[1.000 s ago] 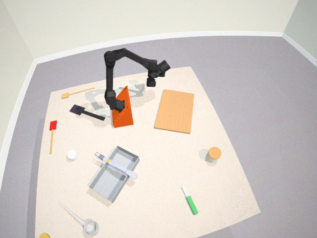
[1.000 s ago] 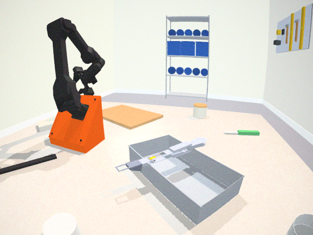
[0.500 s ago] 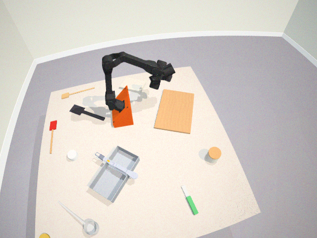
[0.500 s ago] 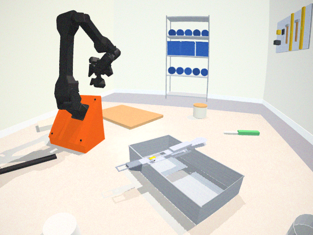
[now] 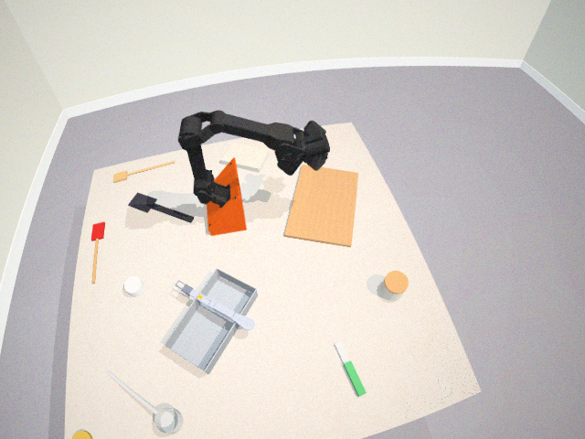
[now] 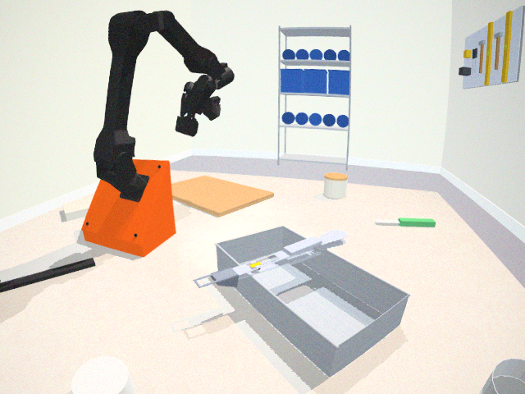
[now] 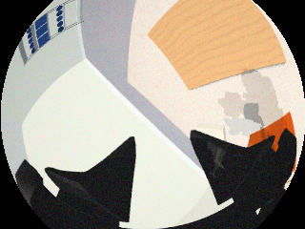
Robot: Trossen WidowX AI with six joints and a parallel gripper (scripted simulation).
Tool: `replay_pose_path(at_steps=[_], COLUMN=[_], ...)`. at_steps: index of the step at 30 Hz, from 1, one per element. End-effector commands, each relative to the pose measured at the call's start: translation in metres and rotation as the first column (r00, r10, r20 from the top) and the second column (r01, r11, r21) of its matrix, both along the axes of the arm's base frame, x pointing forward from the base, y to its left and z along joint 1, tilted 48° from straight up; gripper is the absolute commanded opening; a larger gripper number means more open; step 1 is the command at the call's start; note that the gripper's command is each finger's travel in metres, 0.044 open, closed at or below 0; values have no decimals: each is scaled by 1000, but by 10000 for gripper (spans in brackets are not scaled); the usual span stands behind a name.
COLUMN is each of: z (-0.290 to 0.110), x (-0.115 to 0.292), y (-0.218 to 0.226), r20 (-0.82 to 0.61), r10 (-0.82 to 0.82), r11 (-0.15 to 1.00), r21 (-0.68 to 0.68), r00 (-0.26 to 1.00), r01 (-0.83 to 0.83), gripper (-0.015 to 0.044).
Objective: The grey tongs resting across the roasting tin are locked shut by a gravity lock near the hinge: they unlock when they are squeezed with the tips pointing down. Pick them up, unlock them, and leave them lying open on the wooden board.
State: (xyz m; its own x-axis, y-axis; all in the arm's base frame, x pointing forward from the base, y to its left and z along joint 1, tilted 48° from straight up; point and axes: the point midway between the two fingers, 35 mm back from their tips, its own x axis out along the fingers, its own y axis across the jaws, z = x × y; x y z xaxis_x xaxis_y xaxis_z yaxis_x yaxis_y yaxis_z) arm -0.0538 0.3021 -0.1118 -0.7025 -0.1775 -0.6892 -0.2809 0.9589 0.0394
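Observation:
The grey tongs [image 5: 221, 306] [image 6: 278, 256] lie shut across the grey roasting tin [image 5: 185, 358] [image 6: 364, 331], with a yellow lock mark near the hinge end, which sticks out over the tin's left rim. The wooden board [image 5: 324, 205] [image 6: 220, 194] [image 7: 219, 32] lies flat to the right of the arm's orange base [image 5: 227, 212] [image 6: 127, 216]. My gripper [image 5: 289, 165] [image 6: 186, 125] [image 7: 163, 137] is open and empty. It hangs high in the air near the board's back left corner, far from the tongs.
A black spatula [image 5: 158, 208], a red spatula [image 5: 98, 240], a white cup [image 5: 132, 285], a jar with an orange lid [image 5: 394, 283] [image 6: 335, 184], a green-handled knife [image 5: 352, 370] [image 6: 413, 222] and a metal ladle [image 5: 163, 415] lie about the mat. A shelf [image 6: 314, 89] stands at the wall.

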Motion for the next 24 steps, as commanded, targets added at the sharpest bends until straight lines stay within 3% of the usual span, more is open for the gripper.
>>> replay_pose_path(at_steps=[1, 7, 13, 19, 24], z=[3, 16, 35, 62, 90], x=[30, 110, 198, 280, 341], y=[8, 9, -9, -51, -103], r20=[67, 256, 462, 653, 797], r10=[-90, -305, -505, -601, -575], r11=[995, 927, 738, 454, 143], r21=[-42, -140, -207, -196, -125], r00=[994, 917, 729, 461, 185], r01=[93, 347, 642, 869, 982], gripper=[260, 260, 260, 260, 260])
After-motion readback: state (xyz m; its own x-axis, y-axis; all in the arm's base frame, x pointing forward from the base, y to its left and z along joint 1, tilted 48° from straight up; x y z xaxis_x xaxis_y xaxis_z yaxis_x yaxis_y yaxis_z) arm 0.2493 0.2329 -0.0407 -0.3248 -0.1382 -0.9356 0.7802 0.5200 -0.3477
